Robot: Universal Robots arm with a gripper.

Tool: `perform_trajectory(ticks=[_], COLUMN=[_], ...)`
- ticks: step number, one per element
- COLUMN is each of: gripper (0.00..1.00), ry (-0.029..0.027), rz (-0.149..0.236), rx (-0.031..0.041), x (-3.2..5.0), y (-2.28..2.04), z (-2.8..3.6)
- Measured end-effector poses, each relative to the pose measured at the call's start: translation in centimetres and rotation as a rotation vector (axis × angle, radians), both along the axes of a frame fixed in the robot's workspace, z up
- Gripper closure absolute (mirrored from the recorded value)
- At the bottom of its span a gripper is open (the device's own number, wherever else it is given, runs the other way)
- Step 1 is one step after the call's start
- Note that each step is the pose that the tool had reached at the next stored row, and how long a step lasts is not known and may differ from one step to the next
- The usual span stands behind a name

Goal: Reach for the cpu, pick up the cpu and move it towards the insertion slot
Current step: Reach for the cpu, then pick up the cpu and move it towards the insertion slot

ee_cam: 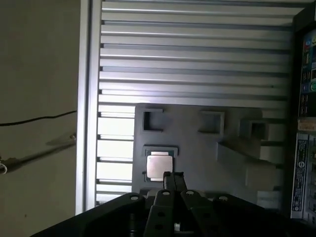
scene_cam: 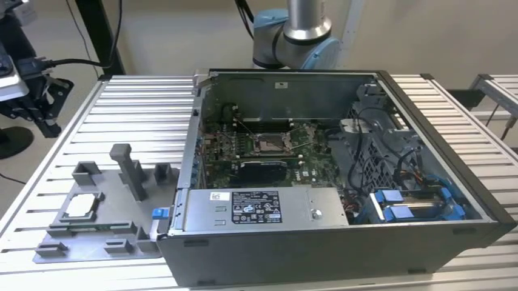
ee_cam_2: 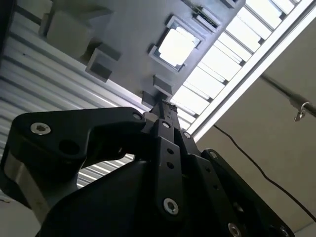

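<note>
Gripper, fingers pinched together and empty, hovers near the cpu; descend like this and you could jab it askew.

The surface is a silvery metal top made of long parallel slats with dark grooves between them. Two things lie directly on it. A grey plastic fixture plate lies flat near the front corner at the exterior view's left. Just beside it stands an open computer case, which covers most of the slats toward the exterior view's right. In the first wrist view the plate sits close to the surface's plain edge rail, with bare slats beyond it.
</note>
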State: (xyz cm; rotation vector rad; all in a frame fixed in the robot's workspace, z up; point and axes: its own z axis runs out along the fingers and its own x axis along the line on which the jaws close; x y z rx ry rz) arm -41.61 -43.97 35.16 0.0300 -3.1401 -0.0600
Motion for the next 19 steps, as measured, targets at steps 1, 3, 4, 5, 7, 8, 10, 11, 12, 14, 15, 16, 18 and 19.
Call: perform_trajectory(ticks=[1,3,4,5,7,8,10,11,12,14,15,16,18,19], gripper=[1.00,1.00,1.00,1.00,1.00,1.00,0.00,0.00,0.00,0.00,0.00,0.00,0.00,0.00], ry=[-0.0001,0.0000,-0.0001,-0.0001,0.0000,0.0000,0.0000,0.0000,0.0000,0.0000,0.0000,0.0000,0.0000,0.0000], rz=[0.000,0.000,0.000,0.000,0.000,0.000,0.000,0.000,0.000,0.000,0.000,0.000,0.000,0.000], rx=[0.0001,0.0002,0.0003,0.0003,0.0002,0.0003,0.0003,0.0003,0.0002,0.0003,0.0003,0.0003,0.0003,0.0003], x=[-0.09,-0.19,-0.19,-0.19,-0.19,-0.20,-0.20,-0.20,-0.21,-0.21,-0.21,-0.22,-0.22,-0.24], y=[-0.11,-0.15,-0.15,-0.15,-0.15,-0.16,-0.16,-0.16,-0.15,-0.16,-0.15,-0.16,-0.15,-0.16], z=[-0.01,0.00,-0.01,-0.01,0.00,0.00,-0.01,0.00,0.00,0.00,-0.01,0.00,0.00,0.00])
